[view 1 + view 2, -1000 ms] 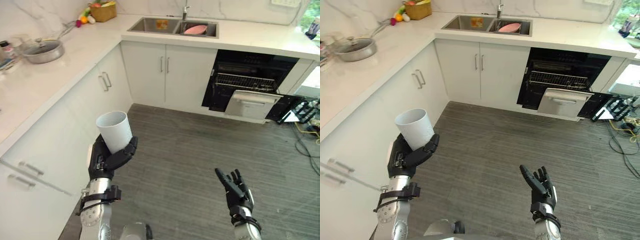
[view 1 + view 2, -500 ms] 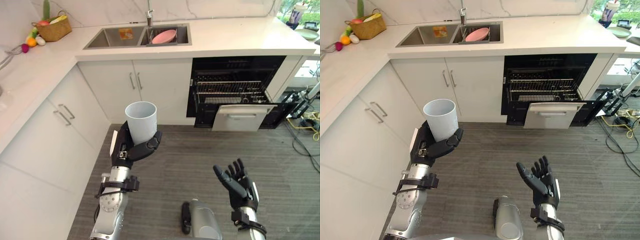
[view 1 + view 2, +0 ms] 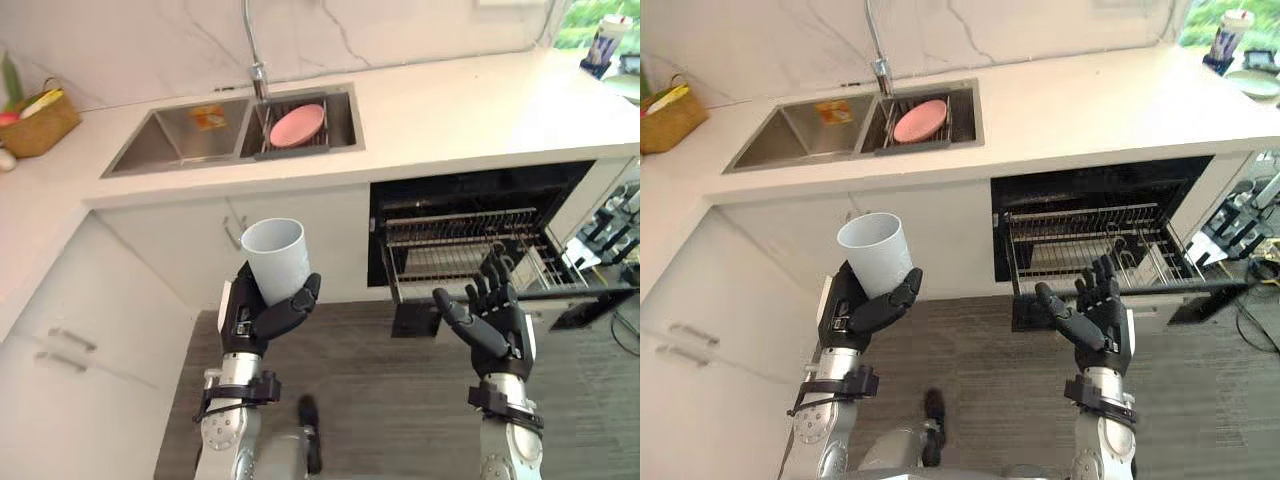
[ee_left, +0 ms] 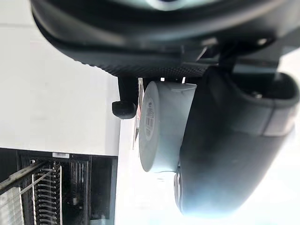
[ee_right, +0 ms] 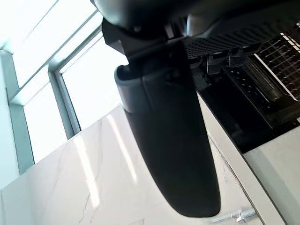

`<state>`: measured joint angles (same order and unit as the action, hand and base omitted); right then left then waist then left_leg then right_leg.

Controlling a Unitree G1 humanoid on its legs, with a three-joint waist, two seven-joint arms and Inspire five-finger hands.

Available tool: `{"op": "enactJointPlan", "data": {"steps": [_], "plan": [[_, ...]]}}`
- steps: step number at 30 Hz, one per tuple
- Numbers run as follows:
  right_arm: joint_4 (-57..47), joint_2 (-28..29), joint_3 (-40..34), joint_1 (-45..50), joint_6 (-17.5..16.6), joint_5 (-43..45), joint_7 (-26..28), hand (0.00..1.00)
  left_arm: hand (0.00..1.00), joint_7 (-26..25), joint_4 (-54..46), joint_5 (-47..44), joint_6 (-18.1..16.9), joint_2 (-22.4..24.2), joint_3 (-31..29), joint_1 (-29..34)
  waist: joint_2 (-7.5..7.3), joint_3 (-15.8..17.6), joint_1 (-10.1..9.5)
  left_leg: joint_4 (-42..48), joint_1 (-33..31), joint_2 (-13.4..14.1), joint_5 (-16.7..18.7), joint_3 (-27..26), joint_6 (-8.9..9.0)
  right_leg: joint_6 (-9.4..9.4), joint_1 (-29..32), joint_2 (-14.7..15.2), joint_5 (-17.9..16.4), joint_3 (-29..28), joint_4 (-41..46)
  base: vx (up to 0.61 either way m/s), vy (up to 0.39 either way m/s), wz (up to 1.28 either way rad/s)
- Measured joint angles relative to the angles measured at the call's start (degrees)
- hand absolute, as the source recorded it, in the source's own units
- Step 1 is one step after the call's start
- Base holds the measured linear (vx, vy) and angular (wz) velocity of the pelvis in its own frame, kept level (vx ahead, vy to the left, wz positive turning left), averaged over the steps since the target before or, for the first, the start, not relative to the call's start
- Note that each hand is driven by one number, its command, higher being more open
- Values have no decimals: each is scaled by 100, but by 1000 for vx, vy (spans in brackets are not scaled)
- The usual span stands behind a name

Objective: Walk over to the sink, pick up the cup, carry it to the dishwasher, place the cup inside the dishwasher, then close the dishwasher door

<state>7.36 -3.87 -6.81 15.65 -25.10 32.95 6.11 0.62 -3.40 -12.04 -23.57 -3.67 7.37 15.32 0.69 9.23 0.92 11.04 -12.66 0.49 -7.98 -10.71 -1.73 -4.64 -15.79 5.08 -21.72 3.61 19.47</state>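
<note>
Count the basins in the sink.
2. The left basin holds a small orange item; the right basin holds a pink plate. Neither is hidden.

My left hand [image 3: 258,315], on the near side of the sink [image 3: 165,152], is matte black with segmented fingers and a white plate along its outer edge. My right hand [image 3: 497,325], right of the sink, matches it. Both forearms [image 3: 228,440] are silver-grey, ringed by black bands at the wrists
</note>
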Motion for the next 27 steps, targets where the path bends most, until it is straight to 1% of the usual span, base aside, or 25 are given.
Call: {"op": "enactJointPlan", "data": {"steps": [1,2,3,4,5,6,7,8,9,10,11,12,13,14,15,16,17,19,21,22,23,24,25,26,27], "plan": [[-15,8,-2,-21,-2,1,-7,100,0,1,7,-2,2,-6,-32,-10,-59,-13,1,142,-33,-67,142,-37,-33,-38,-5,95,36,1,49,475,93,-13],[-41,0,-18,-41,-2,1,-16,100,0,3,8,-5,1,6,-37,-14,-67,-21,6,269,-38,-108,303,-73,-61,-117,-20,164,98,-1,105,350,84,-3],[-75,6,-90,-49,4,16,-66,100,0,25,8,-5,1,13,-32,-55,-68,-28,24,473,45,-234,621,-98,-114,-224,41,283,278,21,523,427,128,4],[-73,15,-116,-40,9,23,-82,100,0,68,7,1,0,33,-24,-83,-75,-30,32,523,104,-287,744,-83,-139,-247,181,336,386,23,937,488,167,12],[-72,57,-152,-39,10,72,-103,100,0,126,-2,17,-8,41,3,-133,-136,0,54,581,251,-385,980,-72,-204,-343,631,502,799,39,2042,395,148,12],[-72,89,-166,-42,11,72,-121,100,0,144,-3,37,-8,23,16,-156,-161,14,68,582,369,-440,1085,-72,-237,-372,881,619,1189,49,2630,372,129,5],[-51,132,-164,-40,12,42,-153,100,0,137,-5,62,4,-37,79,-166,-135,-2,109,494,641,-491,1248,-82,-276,-407,1271,859,2193,116,3515,295,89,-8],[-19,170,-150,-57,14,-38,-156,100,0,102,-23,99,9,-68,135,-169,-119,-12,140,459,809,-474,1354,-112,-328,-237,1584,1056,2171,282,4100,358,92,-23],[47,179,-60,-88,26,-75,-148,100,0,49,-44,98,17,-104,146,-180,-93,-18,164,367,1017,-405,1469,-134,-297,296,2025,1215,1724,575,4564,423,50,-31],[72,204,5,-79,78,-64,-138,100,0,4,-49,90,49,-108,154,-229,-66,16,174,268,1265,-264,1536,-134,-214,410,2365,1184,1329,849,4590,419,20,-27],[71,225,16,-62,87,-64,-122,100,0,-16,-48,88,77,-109,166,-254,-48,43,177,212,1403,-182,1557,-132,-167,389,2482,1134,1168,989,4453,399,-44,-16],[31,259,28,1,88,-64,-105,100,0,-29,-49,88,105,-128,190,-283,-32,79,211,103,1665,-32,1607,-119,-92,347,2651,1021,972,1252,4006,314,-106,2],[-58,267,34,89,87,-65,-88,100,0,-13,-49,88,110,-176,197,-293,-36,86,275,89,1847,50,1665,-71,-49,336,2764,949,936,1420,3390,310,-123,9],[-115,255,32,117,86,-65,-83,100,0,14,-49,88,110,-189,197,-291,-36,86,300,100,1920,63,1710,-58,-18,360,2794,901,954,1452,2976,325,-156,11],[-255,214,24,132,75,-65,-76,100,0,81,-49,87,105,-211,188,-307,-116,44,322,185,1994,5,1876,-35,56,464,2766,812,1282,1487,1954,269,-134,6],[-313,174,7,126,66,-64,-71,100,0,110,-13,90,95,-225,195,-340,-106,44,338,266,2009,-22,2008,5,123,529,2701,798,1189,1539,1711,366,-162,-1],[-307,2,-30,59,88,-64,-85,100,0,151,192,101,104,-127,263,-400,100,23,330,386,1967,93,2135,55,175,526,2479,634,1093,1541,1352,271,-111,-4],[-312,-61,-39,56,109,-67,-90,100,0,227,232,188,109,-149,428,-405,220,-20,303,427,1957,212,2131,64,175,550,2282,418,1050,1537,932,241,-104,-15],[-348,2,-33,56,111,-67,-92,100,0,318,247,250,110,-250,565,-450,144,54,303,1041,1769,268,2169,66,239,486,1998,325,881,1464,494,151,-89,-14],[-362,11,-29,58,112,-67,-92,100,0,342,259,269,119,-252,637,-451,164,120,300,1718,1547,353,2201,106,294,492,1881,269,867,1431,437,73,-31,-26],[-388,5,5,86,124,-86,-92,100,0,353,255,314,126,-247,685,-393,197,151,284,2561,1251,459,2157,276,354,516,1774,185,843,1343,394,86,16,-68],[-420,-24,81,91,132,-143,-90,100,0,368,259,337,141,-241,697,-285,235,142,168,3439,873,550,2153,603,458,581,1722,59,788,1109,389,130,67,-120],[-448,-21,132,64,132,-179,-84,100,0,384,266,372,158,-240,700,-232,258,116,61,3599,759,579,2237,793,393,584,1742,-10,783,819,399,124,98,-126],[-476,-21,165,51,132,-179,-83,100,0,404,274,374,158,-241,699,-226,248,110,51,3506,716,567,2304,920,344,574,1751,-14,780,679,400,185,141,-142],[-573,-20,261,22,131,-178,-74,100,0,462,278,376,151,-229,693,-213,249,102,40,3026,667,505,2410,1350,222,512,1826,-6,803,286,403,164,134,-114]]}}
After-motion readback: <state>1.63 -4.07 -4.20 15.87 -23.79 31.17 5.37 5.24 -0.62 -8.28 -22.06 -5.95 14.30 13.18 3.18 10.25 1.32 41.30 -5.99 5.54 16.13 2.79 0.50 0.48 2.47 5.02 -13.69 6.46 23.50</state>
